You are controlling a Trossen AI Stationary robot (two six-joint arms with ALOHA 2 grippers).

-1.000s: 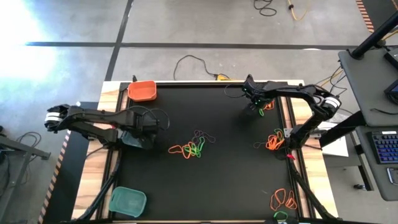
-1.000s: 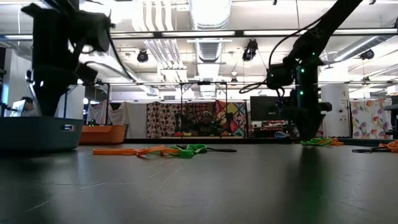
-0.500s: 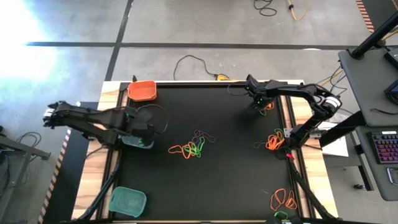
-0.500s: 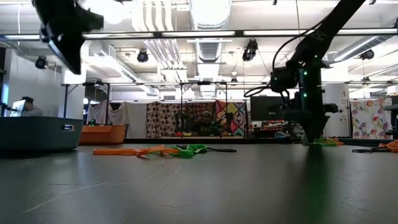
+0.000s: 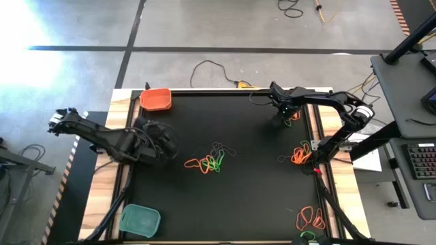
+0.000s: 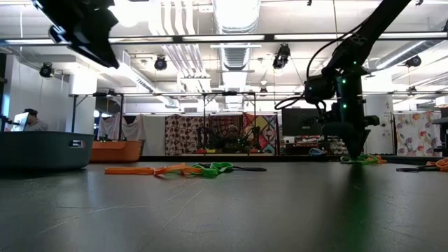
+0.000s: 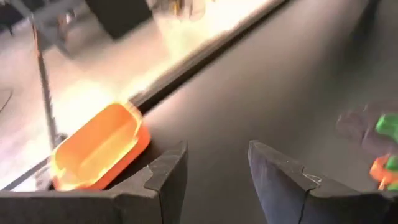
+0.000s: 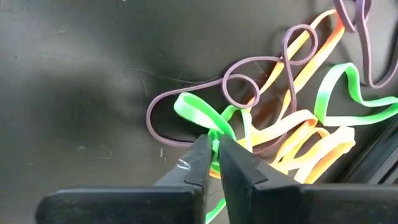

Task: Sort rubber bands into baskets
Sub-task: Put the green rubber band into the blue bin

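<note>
A: Rubber bands [image 8: 292, 149], a tangle of green, orange and dark loops, lie at the far right edge of the black mat [image 5: 252, 184]; more lie mid-table [image 5: 210, 161] and near the right front corner [image 5: 310, 218].

B: And the right gripper [image 8: 214, 155]?

A: Down on that far tangle, fingers pinched together on a green band [image 8: 205, 118].

B: How will it handle?

A: Light, limp and stretchy, I'd judge. It may drag tangled neighbours along. A single strand clear of the knot looks the best hold.

B: The left gripper [image 7: 214, 171]?

A: Raised at the left side, jaws partly apart, holding nothing. The orange basket [image 5: 156, 99] sits in the far left corner, a teal basket [image 5: 140, 220] front left.
</note>
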